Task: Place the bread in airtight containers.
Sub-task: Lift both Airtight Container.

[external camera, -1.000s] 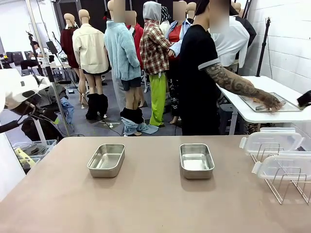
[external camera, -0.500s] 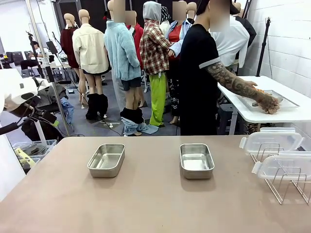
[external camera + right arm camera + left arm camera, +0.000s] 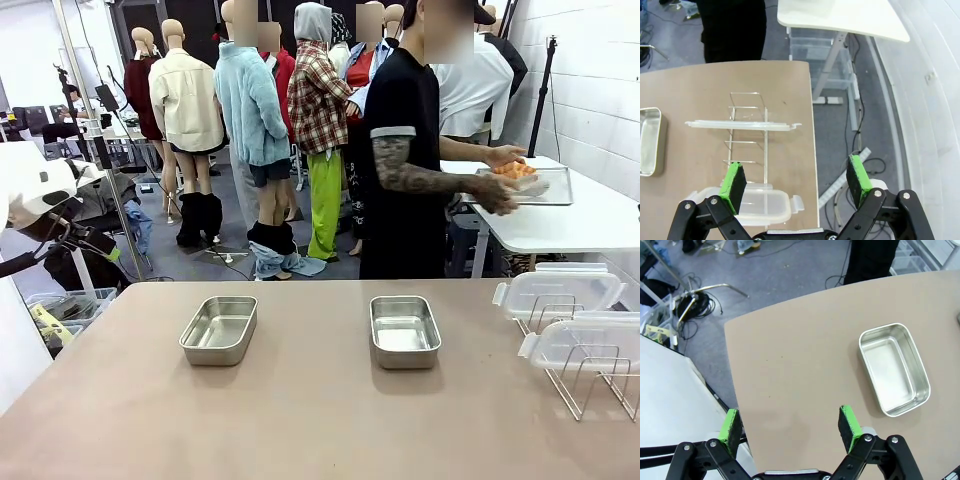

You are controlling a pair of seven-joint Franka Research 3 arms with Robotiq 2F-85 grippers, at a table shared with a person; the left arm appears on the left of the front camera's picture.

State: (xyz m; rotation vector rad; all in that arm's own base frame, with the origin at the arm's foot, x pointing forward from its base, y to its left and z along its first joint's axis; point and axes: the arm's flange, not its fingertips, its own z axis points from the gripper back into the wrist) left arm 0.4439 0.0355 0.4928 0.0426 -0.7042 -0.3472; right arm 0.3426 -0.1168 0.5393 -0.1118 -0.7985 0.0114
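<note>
Two open steel airtight containers sit side by side on the tan table, the left container (image 3: 218, 330) and the right container (image 3: 404, 331). Their clear white-rimmed lids (image 3: 557, 291) stand in a wire rack (image 3: 590, 385) at the right edge. Beyond the table a person stands at a flat metal tray (image 3: 545, 187) with the golden bread (image 3: 515, 169) on it. My left gripper (image 3: 790, 425) hangs open above the table's corner, short of one container (image 3: 894, 370). My right gripper (image 3: 796, 179) is open above the rack, over a lid (image 3: 742, 125), with a container (image 3: 649, 142) at the view's edge.
A white side table (image 3: 580, 225) stands at the far right behind the person. The tan table's right edge (image 3: 814, 150) runs close beside the rack, with floor and cables beyond. Broad bare tabletop lies in front of both containers.
The person now has both hands at the tray with the bread on the white side table. Only my right gripper has moved, slightly.
</note>
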